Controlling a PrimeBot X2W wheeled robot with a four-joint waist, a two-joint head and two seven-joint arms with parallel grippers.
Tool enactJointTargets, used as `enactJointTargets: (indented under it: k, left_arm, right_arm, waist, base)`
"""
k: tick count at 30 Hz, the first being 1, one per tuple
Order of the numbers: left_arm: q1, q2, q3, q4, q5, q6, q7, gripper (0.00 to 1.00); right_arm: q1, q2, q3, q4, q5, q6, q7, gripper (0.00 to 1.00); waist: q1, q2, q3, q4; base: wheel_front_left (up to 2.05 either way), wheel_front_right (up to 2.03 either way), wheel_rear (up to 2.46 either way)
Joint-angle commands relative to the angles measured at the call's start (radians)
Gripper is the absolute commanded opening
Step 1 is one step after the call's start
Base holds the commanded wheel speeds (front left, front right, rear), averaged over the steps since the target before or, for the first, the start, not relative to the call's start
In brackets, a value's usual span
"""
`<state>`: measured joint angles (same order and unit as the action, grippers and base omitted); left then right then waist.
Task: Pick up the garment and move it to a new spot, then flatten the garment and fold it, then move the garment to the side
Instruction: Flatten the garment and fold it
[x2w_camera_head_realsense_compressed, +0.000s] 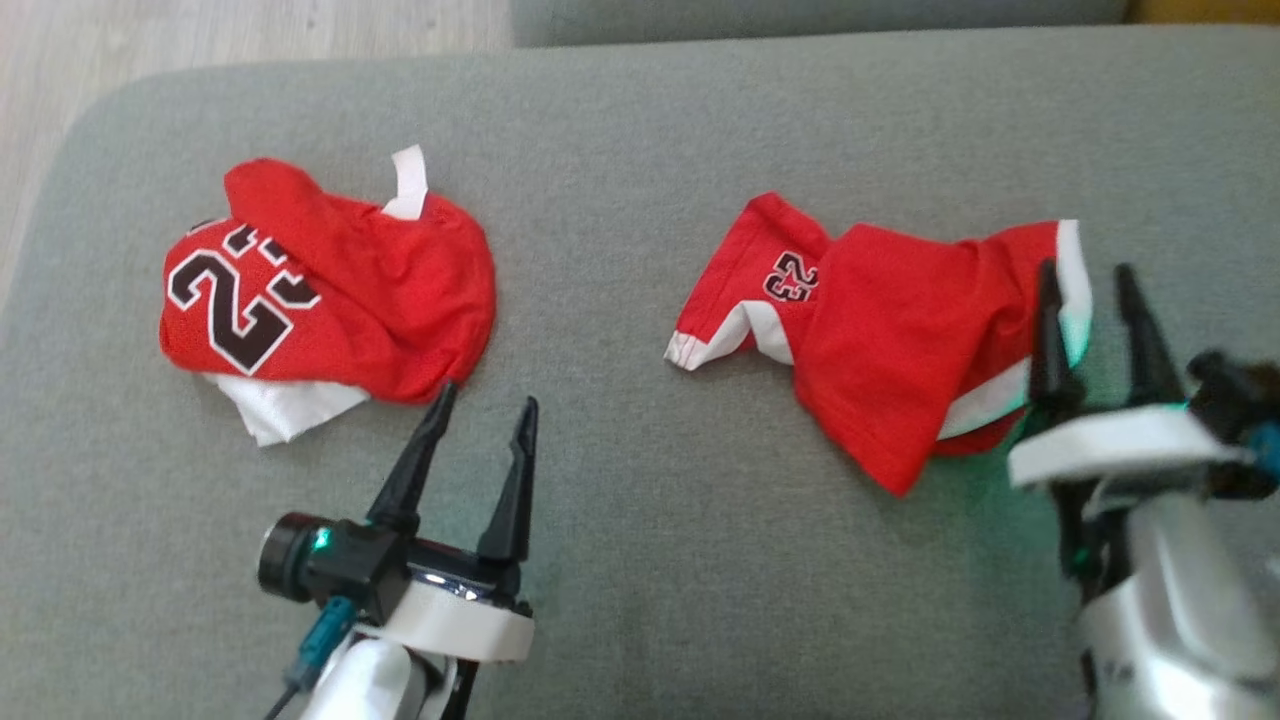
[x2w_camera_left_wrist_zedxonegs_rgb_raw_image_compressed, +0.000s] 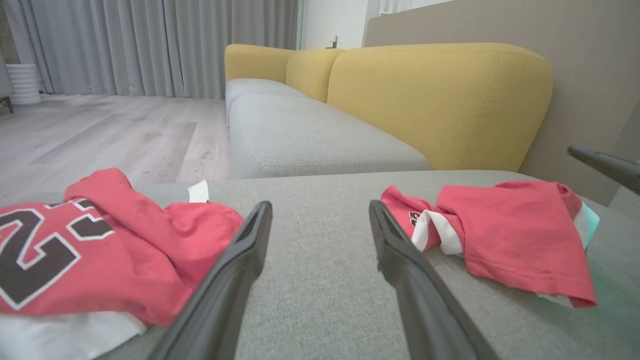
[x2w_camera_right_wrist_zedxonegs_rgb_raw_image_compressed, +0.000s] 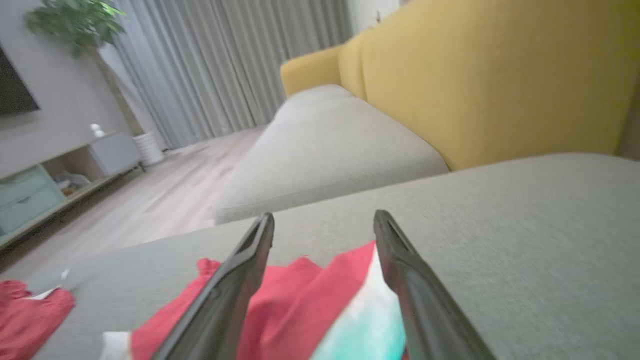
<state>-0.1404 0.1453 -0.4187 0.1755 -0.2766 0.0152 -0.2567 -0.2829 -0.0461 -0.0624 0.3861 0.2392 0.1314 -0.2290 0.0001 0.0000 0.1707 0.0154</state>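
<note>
Fingers apart, the right gripper (x2w_camera_head_realsense_compressed: 1085, 268) stands at the right edge of the head view, over the white-banded end of the red shorts (x2w_camera_head_realsense_compressed: 880, 330), which lie crumpled on the grey cushion (x2w_camera_head_realsense_compressed: 620, 150). The left gripper (x2w_camera_head_realsense_compressed: 488, 395), lower centre-left, is likewise spread and holds nothing, its tips just beside a red jersey (x2w_camera_head_realsense_compressed: 330, 290).

From the left wrist, the left gripper (x2w_camera_left_wrist_zedxonegs_rgb_raw_image_compressed: 320, 205) points at bare cushion between the jersey (x2w_camera_left_wrist_zedxonegs_rgb_raw_image_compressed: 100, 250), lower left, and the shorts (x2w_camera_left_wrist_zedxonegs_rgb_raw_image_compressed: 515, 230), right.

From the right wrist, the spread fingers straddle the shorts' (x2w_camera_right_wrist_zedxonegs_rgb_raw_image_compressed: 295, 305) white band (x2w_camera_right_wrist_zedxonegs_rgb_raw_image_compressed: 370, 300) — whether they touch it I cannot tell.

I judge the cloth light, limp and a little slippery. It will likely sag and unfold when lifted — so pinch the thicker banded edge.
</note>
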Motion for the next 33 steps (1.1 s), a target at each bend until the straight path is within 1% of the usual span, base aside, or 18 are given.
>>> enactJointTargets:
  k: [1, 3, 6, 7, 9, 12, 14, 15, 16, 18, 20, 23, 26, 28, 30, 33]
  left_arm:
    - [-0.048, -0.005, 0.039, -0.021, 0.013, -0.011, -0.005, 1.00]
    - [-0.056, -0.014, 0.042, -0.013, 0.020, -0.021, -0.005, 1.00]
    - [-0.066, -0.027, 0.046, -0.001, 0.030, -0.035, -0.005, 1.00]
    - [-0.066, -0.027, 0.046, -0.001, 0.030, -0.035, -0.005, 1.00]
    - [-0.069, -0.033, 0.051, 0.004, 0.035, -0.042, -0.005, 1.00]
    - [-0.071, -0.040, 0.061, 0.010, 0.043, -0.051, -0.005, 1.00]
    - [-0.072, -0.044, 0.067, 0.013, 0.048, -0.057, -0.005, 1.00]
    - [-0.072, -0.046, 0.070, 0.016, 0.050, -0.059, -0.005, 1.00]
    - [-0.072, -0.048, 0.073, 0.019, 0.052, -0.061, -0.005, 1.00]
    - [-0.072, -0.053, 0.079, 0.023, 0.055, -0.063, -0.005, 1.00]
    - [-0.070, -0.057, 0.084, 0.025, 0.058, -0.066, -0.005, 1.00]
    - [-0.064, -0.064, 0.092, 0.026, 0.061, -0.069, -0.005, 1.00]
    - [-0.055, -0.070, 0.100, 0.024, 0.063, -0.072, -0.005, 1.00]
    - [-0.048, -0.074, 0.106, 0.022, 0.063, -0.073, -0.005, 1.00]
    - [-0.039, -0.077, 0.113, 0.021, 0.062, -0.074, -0.005, 1.00]
    - [-0.027, -0.081, 0.121, 0.019, 0.061, -0.076, -0.005, 1.00]
  right_arm:
    - [-0.069, -0.004, -0.012, 0.023, -0.009, -0.001, 0.018, 1.00]
    - [-0.129, -0.004, -0.061, 0.108, -0.016, -0.001, 0.042, 1.00]
    - [-0.207, -0.004, -0.124, 0.238, 0.004, -0.001, 0.064, 1.00]
    - [-0.207, -0.004, -0.124, 0.238, 0.004, -0.001, 0.064, 1.00]
    - [-0.253, -0.004, -0.157, 0.321, 0.011, -0.001, 0.065, 1.00]
    - [-0.313, -0.004, -0.168, 0.436, 0.040, -0.001, 0.064, 1.00]
    - [-0.345, -0.004, -0.147, 0.499, 0.065, -0.001, 0.055, 1.00]
    - [-0.358, -0.004, -0.135, 0.523, 0.074, -0.001, 0.046, 0.84]
    - [-0.368, -0.004, -0.125, 0.544, 0.079, -0.001, 0.034, 0.00]
    - [-0.391, -0.004, -0.117, 0.565, 0.079, -0.001, 0.006, 0.00]
    - [-0.408, -0.004, -0.127, 0.569, 0.054, -0.001, -0.014, 0.00]
    - [-0.433, -0.004, -0.179, 0.544, -0.011, -0.001, -0.027, 0.00]
    - [-0.465, -0.009, -0.254, 0.483, -0.092, -0.001, -0.030, 0.00]
    - [-0.490, -0.026, -0.289, 0.435, -0.144, -0.001, -0.027, 0.00]
    - [-0.518, -0.049, -0.309, 0.381, -0.194, -0.001, -0.004, 0.00]
    - [-0.557, -0.083, -0.313, 0.284, -0.259, -0.001, 0.040, 0.00]
  waist:
    - [-0.0001, 0.0000, 0.021, 0.014]
    - [-0.0001, 0.0000, 0.034, 0.025]
    - [-0.0001, 0.0000, 0.048, 0.042]
    - [-0.0001, 0.0000, 0.048, 0.042]
    - [-0.0001, 0.0000, 0.055, 0.049]
    - [-0.0001, 0.0000, 0.059, 0.057]
    - [-0.0001, 0.0000, 0.060, 0.059]
    - [-0.0001, 0.0000, 0.058, 0.059]
    - [-0.0001, 0.0000, 0.055, 0.059]
    - [-0.0001, 0.0000, 0.050, 0.057]
    - [-0.0001, 0.0000, 0.040, 0.054]
    - [-0.0001, 0.0000, 0.022, 0.051]
    - [-0.0001, 0.0000, 0.000, 0.050]
    - [-0.0001, 0.0000, -0.016, 0.051]
    - [-0.0001, 0.0000, -0.032, 0.053]
    - [-0.0001, 0.0000, -0.054, 0.059]
  base:
    - [0.00, 0.00, 0.00]
    - [0.00, 0.00, 0.00]
    - [0.00, 0.00, 0.00]
    - [0.00, 0.00, 0.00]
    - [0.00, 0.00, 0.00]
    - [0.00, 0.00, 0.00]
    - [0.00, 0.00, 0.00]
    - [0.00, 0.00, 0.00]
    - [0.00, 0.00, 0.00]
    - [0.00, 0.00, 0.00]
    - [0.00, 0.00, 0.00]
    - [0.00, 0.00, 0.00]
    - [0.00, 0.00, 0.00]
    - [0.00, 0.00, 0.00]
    - [0.00, 0.00, 0.00]
    - [0.00, 0.00, 0.00]
